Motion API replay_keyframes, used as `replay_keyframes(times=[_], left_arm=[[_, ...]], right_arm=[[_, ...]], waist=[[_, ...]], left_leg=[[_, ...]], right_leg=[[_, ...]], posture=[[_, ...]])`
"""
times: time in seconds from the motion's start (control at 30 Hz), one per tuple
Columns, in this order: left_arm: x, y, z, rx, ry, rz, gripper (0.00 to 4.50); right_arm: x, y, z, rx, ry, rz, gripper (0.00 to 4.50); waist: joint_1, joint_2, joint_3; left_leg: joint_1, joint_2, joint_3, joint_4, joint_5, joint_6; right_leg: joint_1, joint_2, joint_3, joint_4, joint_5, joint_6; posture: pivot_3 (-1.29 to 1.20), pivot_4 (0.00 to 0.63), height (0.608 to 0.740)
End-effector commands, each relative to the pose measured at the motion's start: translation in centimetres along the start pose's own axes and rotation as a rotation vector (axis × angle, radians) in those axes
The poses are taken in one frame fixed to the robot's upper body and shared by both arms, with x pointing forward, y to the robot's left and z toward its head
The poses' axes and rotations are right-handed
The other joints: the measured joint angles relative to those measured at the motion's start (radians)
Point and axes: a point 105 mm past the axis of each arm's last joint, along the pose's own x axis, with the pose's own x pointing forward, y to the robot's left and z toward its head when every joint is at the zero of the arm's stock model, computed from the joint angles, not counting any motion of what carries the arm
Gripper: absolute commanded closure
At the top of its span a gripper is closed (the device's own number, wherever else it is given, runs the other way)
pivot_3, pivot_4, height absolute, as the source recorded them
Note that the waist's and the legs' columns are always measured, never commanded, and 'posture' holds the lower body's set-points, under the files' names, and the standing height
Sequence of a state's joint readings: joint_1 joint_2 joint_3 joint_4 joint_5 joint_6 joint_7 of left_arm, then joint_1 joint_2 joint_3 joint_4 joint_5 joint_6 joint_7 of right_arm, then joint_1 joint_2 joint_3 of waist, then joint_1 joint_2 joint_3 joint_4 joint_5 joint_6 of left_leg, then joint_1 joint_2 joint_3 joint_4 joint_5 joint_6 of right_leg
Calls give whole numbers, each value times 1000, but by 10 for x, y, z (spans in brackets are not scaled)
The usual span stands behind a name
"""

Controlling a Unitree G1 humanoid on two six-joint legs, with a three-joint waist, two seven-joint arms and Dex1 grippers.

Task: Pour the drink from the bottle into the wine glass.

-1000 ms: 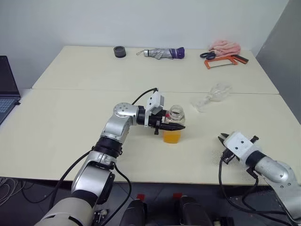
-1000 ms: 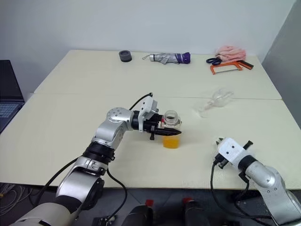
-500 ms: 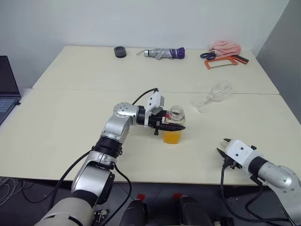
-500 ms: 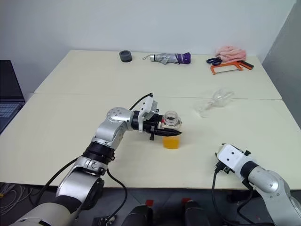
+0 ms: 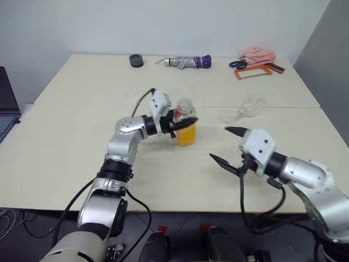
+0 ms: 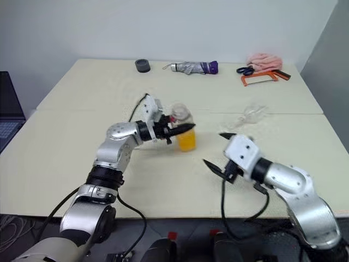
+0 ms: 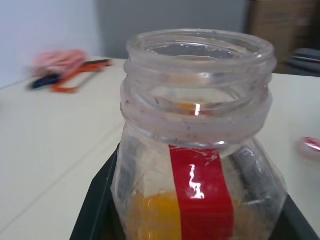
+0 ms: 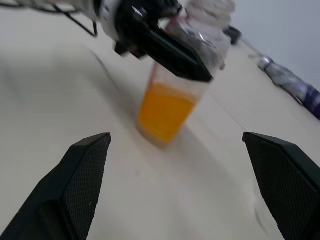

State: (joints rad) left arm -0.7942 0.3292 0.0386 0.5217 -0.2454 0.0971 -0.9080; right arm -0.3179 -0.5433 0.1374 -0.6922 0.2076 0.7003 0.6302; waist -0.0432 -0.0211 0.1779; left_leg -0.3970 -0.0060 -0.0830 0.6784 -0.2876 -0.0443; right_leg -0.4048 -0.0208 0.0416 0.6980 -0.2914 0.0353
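We saw the left gripper (image 5: 182,123) clamped shut around the small clear plastic bottle (image 5: 185,124) with squarish sides and a red label strip, its threaded mouth uncapped, probably ready for pouring. The translucent orange drink (image 8: 164,111) filled its lower half. To the near right, the right gripper (image 5: 226,146) spread its black, textured fingers wide, holding nothing. The clear stemmed wine glass (image 5: 244,108) lay on its side, far right on the cream table (image 5: 65,142), so we judged it needed standing first.
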Motion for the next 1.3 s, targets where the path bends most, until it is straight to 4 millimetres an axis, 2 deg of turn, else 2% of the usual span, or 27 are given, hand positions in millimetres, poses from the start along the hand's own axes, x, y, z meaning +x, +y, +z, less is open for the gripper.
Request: replay_keyframes(times=[0.03, 0.13, 0.27, 0.47, 0.53, 0.6, 0.83, 1.07, 1.3], left_arm=[[-23, 48, 10, 20, -27, 313, 2786], [-42, 74, 5, 24, -3, 494, 2787], [-69, 100, -3, 1, 30, 694, 2788], [-86, 114, -14, -21, 68, 818, 2788], [-88, 115, -19, -41, 81, 831, 2788], [-88, 115, -24, -85, 80, 843, 2074], [-82, 110, -29, -131, 81, 814, 9], [-82, 97, -38, -92, 101, 780, 9], [-91, 81, -52, -66, 115, 832, 9]], right_arm=[[25, -3, 5, 23, -21, -2, 0], [48, -3, 10, 33, -43, 3, 0], [76, 7, 22, 30, -79, 59, 0], [94, 14, 33, 13, -107, 102, 0], [98, 16, 35, 12, -113, 112, 0], [100, 18, 36, 11, -116, 120, 0], [99, 19, 35, 18, -113, 120, 0], [92, 20, 26, 34, -94, 116, 0], [79, 18, 10, 50, -53, 93, 0]], waist=[[2, 0, 0], [4, 0, 0], [8, 0, 0], [8, -1, -1], [7, -1, -1], [6, 0, -1], [0, -1, -1], [-1, -1, -1], [2, -1, -1]], left_leg=[[-1, 0, 0, 0, 0, 0], [-1, 0, 0, 0, 0, 0], [-1, 0, 0, 0, 2, -4], [-1, -1, 0, 0, 2, -4], [-1, -1, 0, 0, 2, -4], [0, -2, 0, 0, 2, -4], [-2, -1, 0, 0, 2, -4], [-2, -1, 0, 0, 2, -4], [-2, 0, 0, 0, 2, -4]], right_leg=[[-1, -1, 0, 0, 0, 0], [-1, -3, 0, 0, 0, 0], [-2, -4, 0, 0, 0, 0], [-2, -4, -1, 0, 0, 0], [-2, -4, -1, 1, 0, 0], [-2, -3, -1, 1, 0, 0], [-3, -3, -1, 2, 0, 0], [-3, -3, -1, 2, 0, 0], [-3, -4, -1, 1, 0, 0]], posture=[[0, 150, 740], [0, 150, 740], [0, 150, 740], [0, 150, 740], [0, 150, 740], [0, 150, 740], [0, 150, 740], [0, 150, 740], [0, 150, 740]])
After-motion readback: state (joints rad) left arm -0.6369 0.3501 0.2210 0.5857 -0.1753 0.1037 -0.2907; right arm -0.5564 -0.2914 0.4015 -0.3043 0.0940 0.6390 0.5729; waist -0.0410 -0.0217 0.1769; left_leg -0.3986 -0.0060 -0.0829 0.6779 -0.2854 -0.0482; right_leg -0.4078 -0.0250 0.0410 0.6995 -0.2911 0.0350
